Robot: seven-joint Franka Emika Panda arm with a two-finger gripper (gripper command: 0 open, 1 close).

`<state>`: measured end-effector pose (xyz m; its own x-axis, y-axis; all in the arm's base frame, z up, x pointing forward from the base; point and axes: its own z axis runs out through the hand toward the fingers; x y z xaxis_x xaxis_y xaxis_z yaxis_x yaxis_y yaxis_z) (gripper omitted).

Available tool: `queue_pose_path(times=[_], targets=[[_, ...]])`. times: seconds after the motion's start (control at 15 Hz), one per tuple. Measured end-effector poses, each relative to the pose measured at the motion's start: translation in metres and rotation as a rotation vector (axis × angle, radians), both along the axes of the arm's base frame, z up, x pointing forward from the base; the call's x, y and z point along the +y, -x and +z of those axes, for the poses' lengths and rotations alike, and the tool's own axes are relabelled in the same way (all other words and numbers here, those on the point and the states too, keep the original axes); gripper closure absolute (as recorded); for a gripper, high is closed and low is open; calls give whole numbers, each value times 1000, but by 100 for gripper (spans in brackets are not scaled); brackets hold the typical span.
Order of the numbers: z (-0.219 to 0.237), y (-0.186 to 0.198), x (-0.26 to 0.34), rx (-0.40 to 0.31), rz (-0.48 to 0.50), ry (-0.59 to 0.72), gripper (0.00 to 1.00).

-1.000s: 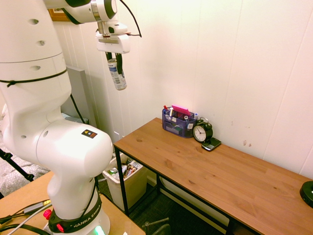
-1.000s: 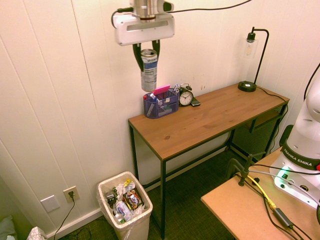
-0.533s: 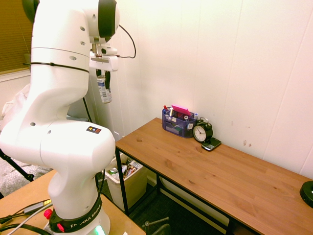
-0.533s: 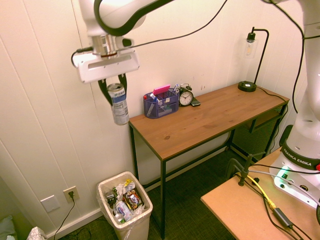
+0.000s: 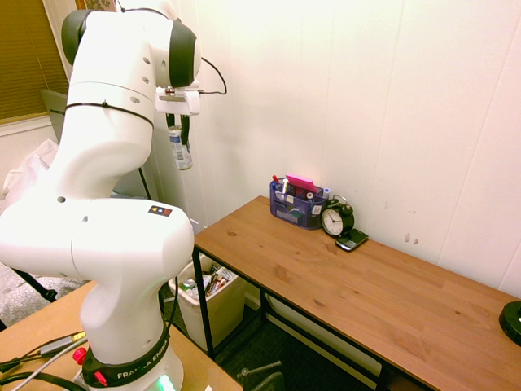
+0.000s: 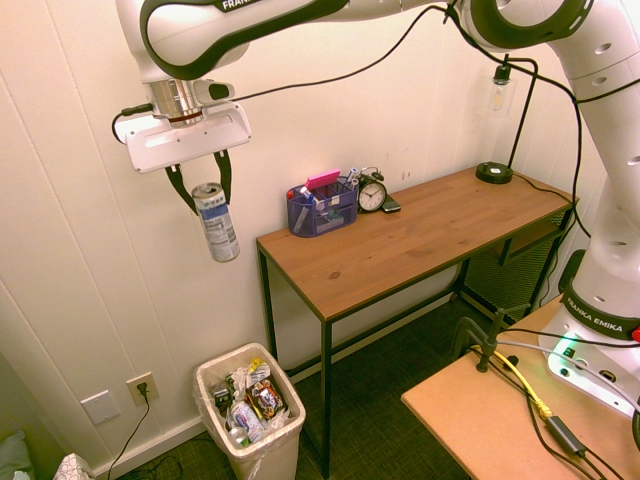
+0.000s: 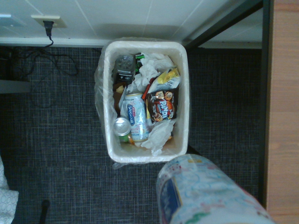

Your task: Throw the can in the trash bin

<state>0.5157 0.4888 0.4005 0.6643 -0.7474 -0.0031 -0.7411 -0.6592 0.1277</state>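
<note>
The can [image 6: 217, 225], slim and silver-white with bluish print, hangs slightly tilted in the air, high over the trash bin [image 6: 212, 373]. Its top sits between the fingers of my gripper [image 6: 205, 203], which stand apart with a gap beside the can, so the gripper is open. From the other side the can [image 5: 180, 150] shows under the gripper [image 5: 178, 133], left of the table. The wrist view looks straight down on the beige trash bin [image 7: 184, 93], full of wrappers and cans, with the can [image 7: 205, 191] large near the bottom edge.
A wooden table [image 6: 400, 240] with black legs stands right of the bin, its corner close by. On it are a blue-purple organiser box [image 6: 322, 207], an alarm clock [image 6: 372, 193] and a black lamp [image 6: 495, 170]. The white wall is right behind the gripper.
The arm swung the can from above the table's end out to the space over the bin. The fingers have parted, and the can now sits lower between them.
</note>
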Motion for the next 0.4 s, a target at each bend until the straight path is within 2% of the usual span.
queue_pose_path(times=[0.27, 0.4], targets=[[0, -18, -17, 3, -41, -44, 0], [-5, -37, -48, 2, -79, -75, 0]])
